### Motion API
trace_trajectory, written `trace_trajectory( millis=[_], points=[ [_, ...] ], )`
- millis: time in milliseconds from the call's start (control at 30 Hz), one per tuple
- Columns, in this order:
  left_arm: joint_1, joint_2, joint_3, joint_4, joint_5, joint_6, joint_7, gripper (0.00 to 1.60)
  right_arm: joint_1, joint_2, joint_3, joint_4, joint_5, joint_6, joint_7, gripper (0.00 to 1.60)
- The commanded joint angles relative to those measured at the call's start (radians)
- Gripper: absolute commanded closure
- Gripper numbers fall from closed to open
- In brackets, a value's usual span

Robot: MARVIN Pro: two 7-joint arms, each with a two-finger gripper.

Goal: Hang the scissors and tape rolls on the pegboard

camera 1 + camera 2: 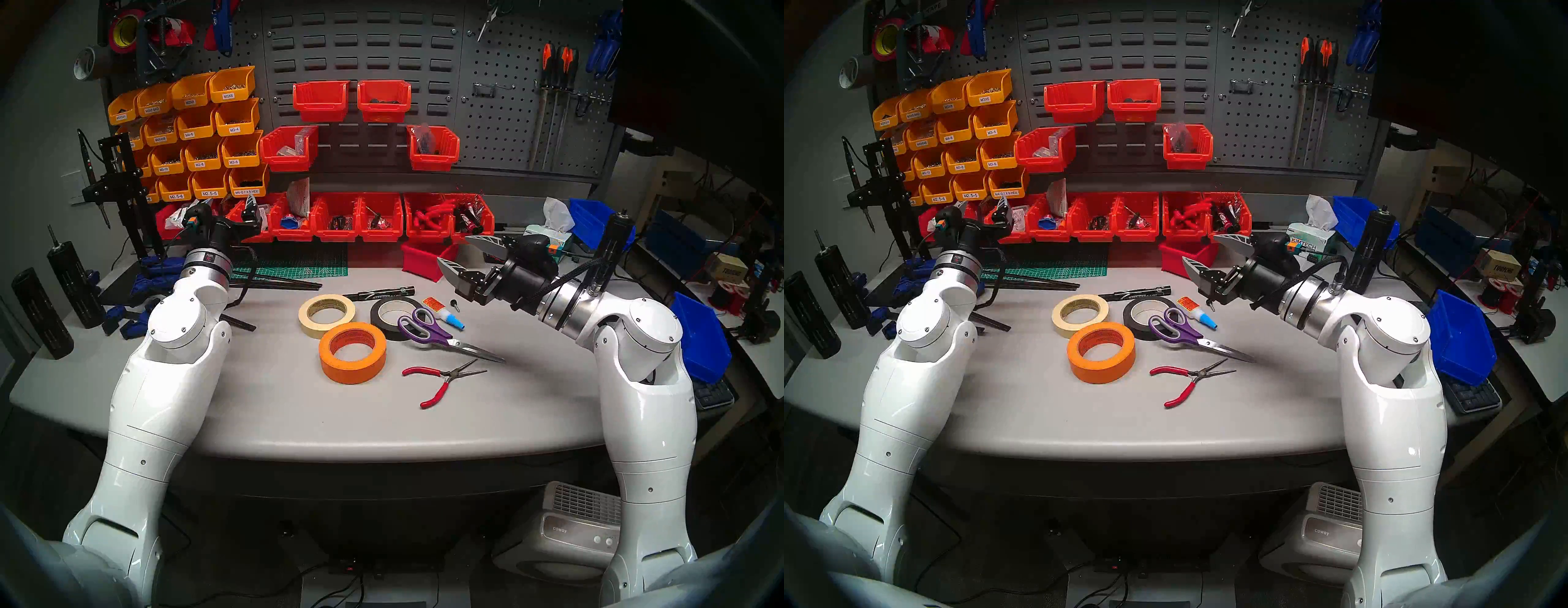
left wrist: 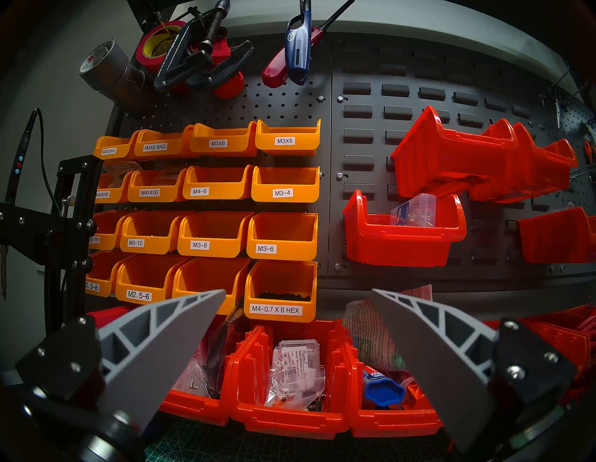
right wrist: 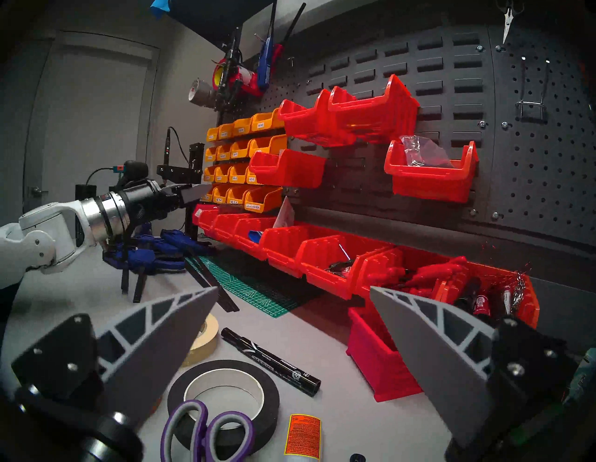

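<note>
Nothing is hung yet, so I judge the task to be at its first step, choosing and approaching an object. I take the orange tape roll [image 1: 352, 353] as landmark: it lies flat on the grey worktable [image 1: 263, 416], near the middle. The cream masking tape roll [image 1: 326, 315] lies just behind it and to its left, apparently touching it. The black tape roll [image 1: 396, 317] lies behind it and to its right. The purple-handled scissors [image 1: 441, 335] lie to the right of the orange roll, with their finger loops resting on the black roll's rim and their blades pointing away to the right. Red-handled needle-nose pliers [image 1: 441, 380] lie right of the orange roll and nearer to me; I leave them alone. My right gripper [image 1: 460, 254] hovers above the table, behind and right of the orange roll, to the right of the black roll, with its jaws spread wide and nothing between them. My left gripper [image 2: 298, 309] is raised well behind and left of the orange roll, facing the yellow bins [image 2: 283, 190], also wide open and empty. The pegboard [image 1: 505, 127] stands far behind and right of the orange roll, with a bare double hook [image 1: 488, 89]. The next move, in my judgement, calls for lowering the right gripper onto the scissors' handles, closing on them without dragging the black roll, then carrying them to that hook.
</note>
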Motion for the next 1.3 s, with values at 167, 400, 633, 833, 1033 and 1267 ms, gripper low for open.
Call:
trace_trajectory(
  millis=[167, 400, 633, 833, 1033, 1267],
  points=[
    [-0.031, 0.001, -0.008, -0.028, 0.0, -0.011, -0.001, 0.0, 0.003, 0.01, -0.022, -0.01, 0.018, 0.037, 0.043, 0.0],
    [-0.031, 0.001, -0.008, -0.028, 0.0, -0.011, -0.001, 0.0, 0.002, 0.019, -0.026, 0.003, 0.011, 0.047, 0.049, 0.0],
    [-0.031, 0.001, -0.008, -0.028, 0.0, -0.011, -0.001, 0.0, -0.008, 0.041, -0.02, 0.008, 0.009, 0.072, 0.07, 0.0],
    [-0.031, 0.001, -0.008, -0.028, 0.0, -0.011, -0.001, 0.0, -0.023, 0.047, -0.015, 0.004, 0.011, 0.083, 0.085, 0.0],
    [-0.031, 0.001, -0.008, -0.028, 0.0, -0.011, -0.001, 0.0, -0.027, 0.057, -0.022, 0.008, 0.012, 0.108, 0.106, 0.0],
    [-0.031, 0.001, -0.008, -0.028, 0.0, -0.011, -0.001, 0.0, -0.022, 0.067, -0.029, 0.017, 0.008, 0.119, 0.124, 0.0]
  ],
)
